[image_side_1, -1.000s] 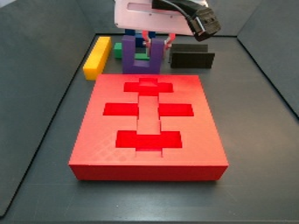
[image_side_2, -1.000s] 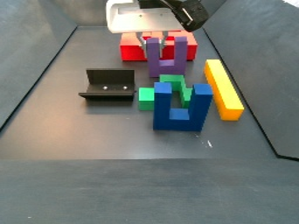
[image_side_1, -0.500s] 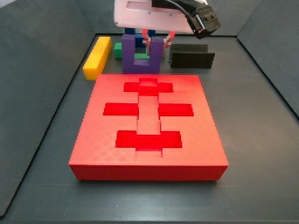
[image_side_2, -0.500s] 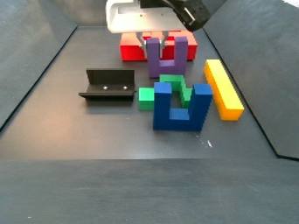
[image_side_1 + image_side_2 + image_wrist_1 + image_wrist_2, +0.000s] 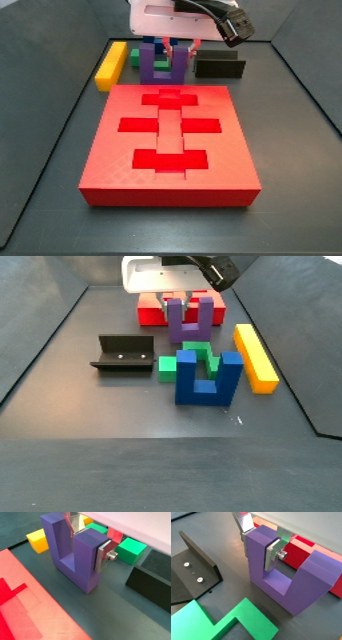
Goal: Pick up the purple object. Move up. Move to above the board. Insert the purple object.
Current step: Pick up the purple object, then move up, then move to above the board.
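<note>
Dark floor carries everything: nearest you lies the board (image 5: 168, 143), and just beyond its far edge stands the purple object (image 5: 162, 66), prongs up. Your claw (image 5: 87, 543) clamps one prong from above, so lift straight up, then come nearward.

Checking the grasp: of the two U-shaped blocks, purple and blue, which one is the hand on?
The purple object. The hand has its plates on either side of one of its prongs; the blue block stands apart, nearer the camera in a side view.
</note>
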